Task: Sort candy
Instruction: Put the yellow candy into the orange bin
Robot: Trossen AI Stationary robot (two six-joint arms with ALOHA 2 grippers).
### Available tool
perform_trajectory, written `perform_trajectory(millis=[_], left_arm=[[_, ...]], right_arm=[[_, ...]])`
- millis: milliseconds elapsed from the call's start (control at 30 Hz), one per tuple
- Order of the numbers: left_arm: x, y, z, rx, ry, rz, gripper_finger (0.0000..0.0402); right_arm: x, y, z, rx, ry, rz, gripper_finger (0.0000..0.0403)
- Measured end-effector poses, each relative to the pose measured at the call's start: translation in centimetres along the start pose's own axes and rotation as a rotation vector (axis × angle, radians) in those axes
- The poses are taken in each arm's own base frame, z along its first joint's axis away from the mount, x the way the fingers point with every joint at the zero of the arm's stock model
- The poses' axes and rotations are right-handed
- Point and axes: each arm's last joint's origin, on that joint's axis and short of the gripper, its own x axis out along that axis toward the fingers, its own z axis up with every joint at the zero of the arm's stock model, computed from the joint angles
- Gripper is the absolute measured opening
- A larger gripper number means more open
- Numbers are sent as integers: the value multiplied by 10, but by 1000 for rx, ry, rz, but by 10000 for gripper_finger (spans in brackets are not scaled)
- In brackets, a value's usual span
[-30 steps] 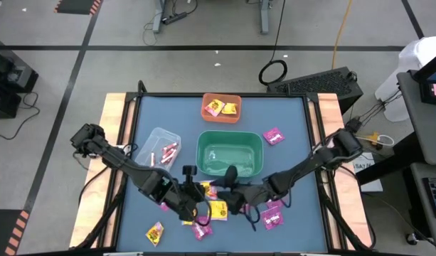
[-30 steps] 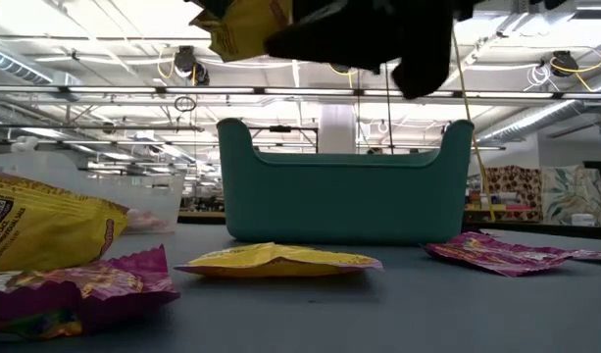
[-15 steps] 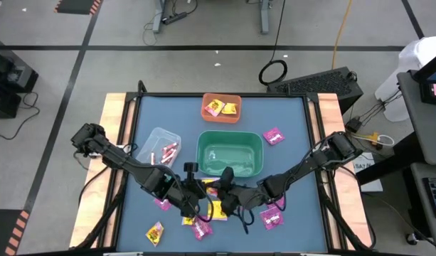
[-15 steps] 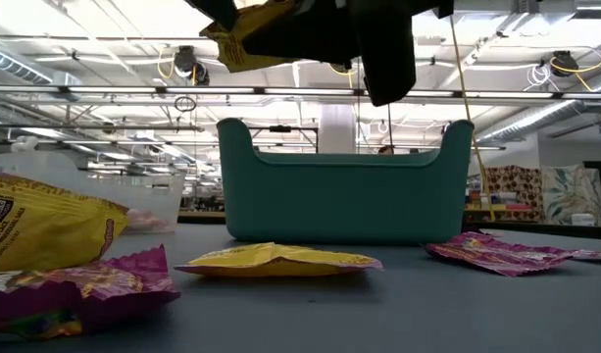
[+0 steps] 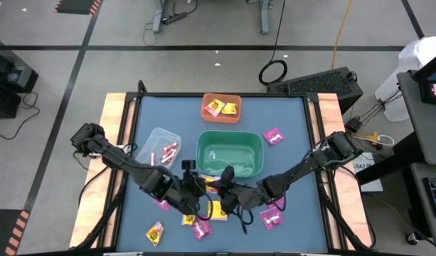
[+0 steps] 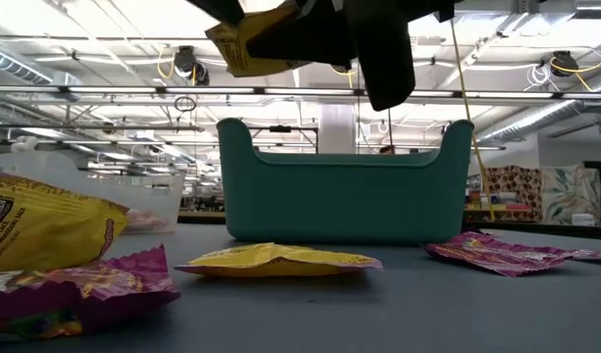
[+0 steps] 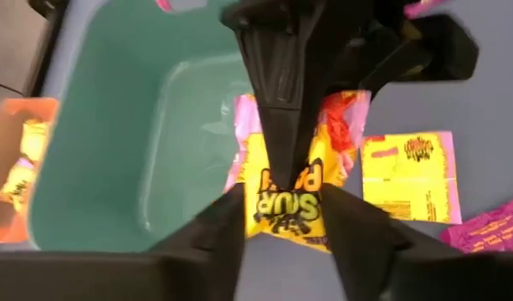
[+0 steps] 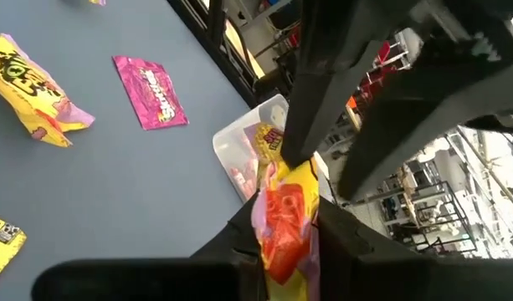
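A yellow candy packet [image 7: 291, 201] with red print hangs in the air just in front of the green bin [image 5: 230, 153]. Both grippers meet at it. My right gripper [image 8: 285, 238] comes in from the table's right and is shut on it. My left gripper [image 7: 281, 242] comes from the left and stands open, one finger on either side of the packet's near end; whether they touch it, I cannot tell. In the low view the packet [image 6: 249, 39] is high above the table. Other candy lies flat on the blue table: a yellow packet [image 5: 218, 210] and pink ones [image 5: 272, 217]. My right gripper pinches the yellow packet between its two fingers at its red-printed end [image 8: 281, 196]. The fingers come from the table's right, nearly level. The packet is lifted clear of the table, and its free end [image 7: 285, 213] reaches out between my left gripper's fingers.
The orange bin [image 5: 221, 107] with yellow packets stands at the far edge, and the clear bin [image 5: 158, 146] with pink-white sticks left of the green one. Loose candy lies at the far right [image 5: 273, 135] and near the front edge [image 5: 154, 232], [image 5: 200, 229].
My right gripper has closed on the yellow packet at my left gripper. The packet stays lifted and has tipped a little nearer to level. My left arm has kept its place.
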Motion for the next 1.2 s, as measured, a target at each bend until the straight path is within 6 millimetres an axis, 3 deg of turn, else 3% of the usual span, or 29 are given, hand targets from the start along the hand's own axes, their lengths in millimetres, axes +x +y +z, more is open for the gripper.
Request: perform_trajectory(millis=[167,400,633,800,967,1200], left_arm=[[-23,9,-11,-22,29,101,245],[-50,22,-47,-80,202,332,263],[-42,3,-88,-28,442,212,263],[-29,-1,-119,6,598,188,263],[-23,-2,-135,50,609,177,263],[-27,7,-149,7,595,105,255]], right_arm=[[-7,1,0,-43,94,-53,56],[-38,-24,7,-45,155,-47,56],[-86,-77,7,113,130,53,56],[-113,-103,5,254,50,166,56],[-123,-112,2,311,53,186,56],[-121,-106,-2,292,95,214,56]])
